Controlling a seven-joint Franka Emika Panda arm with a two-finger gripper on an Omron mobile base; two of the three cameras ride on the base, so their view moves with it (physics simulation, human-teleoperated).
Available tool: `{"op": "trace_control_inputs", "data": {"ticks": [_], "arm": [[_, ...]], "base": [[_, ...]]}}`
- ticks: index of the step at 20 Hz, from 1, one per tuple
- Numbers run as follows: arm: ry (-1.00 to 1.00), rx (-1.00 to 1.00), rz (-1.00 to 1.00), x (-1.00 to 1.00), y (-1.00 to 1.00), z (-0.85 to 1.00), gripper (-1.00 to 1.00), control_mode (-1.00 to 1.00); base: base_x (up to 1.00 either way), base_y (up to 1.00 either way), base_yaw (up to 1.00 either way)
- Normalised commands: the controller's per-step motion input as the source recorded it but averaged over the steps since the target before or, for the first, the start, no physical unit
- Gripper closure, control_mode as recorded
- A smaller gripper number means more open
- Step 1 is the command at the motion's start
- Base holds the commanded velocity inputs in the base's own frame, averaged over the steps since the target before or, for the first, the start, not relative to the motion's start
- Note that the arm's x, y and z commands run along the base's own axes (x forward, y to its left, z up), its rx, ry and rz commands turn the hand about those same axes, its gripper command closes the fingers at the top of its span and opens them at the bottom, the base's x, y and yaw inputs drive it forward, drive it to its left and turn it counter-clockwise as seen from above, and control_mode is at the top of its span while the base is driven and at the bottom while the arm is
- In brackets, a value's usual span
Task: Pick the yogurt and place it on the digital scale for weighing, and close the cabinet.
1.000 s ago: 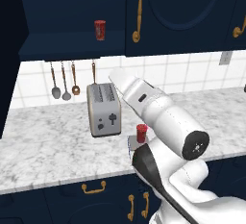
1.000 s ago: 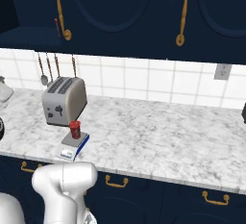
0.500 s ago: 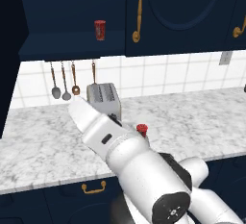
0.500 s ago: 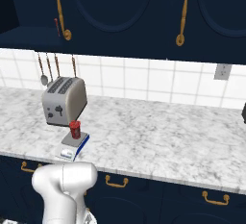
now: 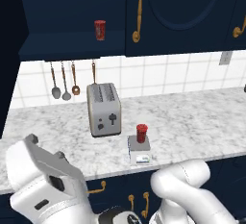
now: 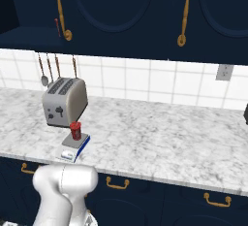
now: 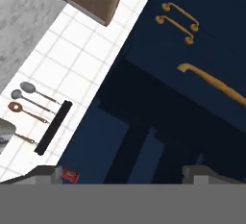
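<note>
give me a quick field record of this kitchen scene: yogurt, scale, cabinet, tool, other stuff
yogurt: red cup standing upright on the scale
digital scale: on the marble counter, in front of the toaster
cabinet: wall cabinet open on its left side, second red cup on its shelf
tool: open, holding nothing, facing the cabinet
toaster: silver two-slot, behind the scale
utensils: hanging on the tiled wall
task state: yogurt placed; cabinet not yet closed
</note>
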Motion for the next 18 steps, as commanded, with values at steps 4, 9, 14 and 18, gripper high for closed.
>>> {"op": "trace_control_inputs", "data": {"ticks": [4,9,14,18], "arm": [[-0.04,0.14,-0.03,-0.03,0.99,-0.15,-1.00,-1.00],[0.00,0.04,-0.01,0.02,0.91,-0.01,-1.00,-1.00],[0.00,0.00,0.00,0.16,0.83,0.00,-1.00,-1.00],[-0.03,0.10,-0.01,0.48,0.59,0.00,-1.00,-1.00]], "base": [[0.00,0.00,0.00],[0.00,0.00,0.00],[0.00,0.00,0.00],[0.00,0.00,0.00]]}}
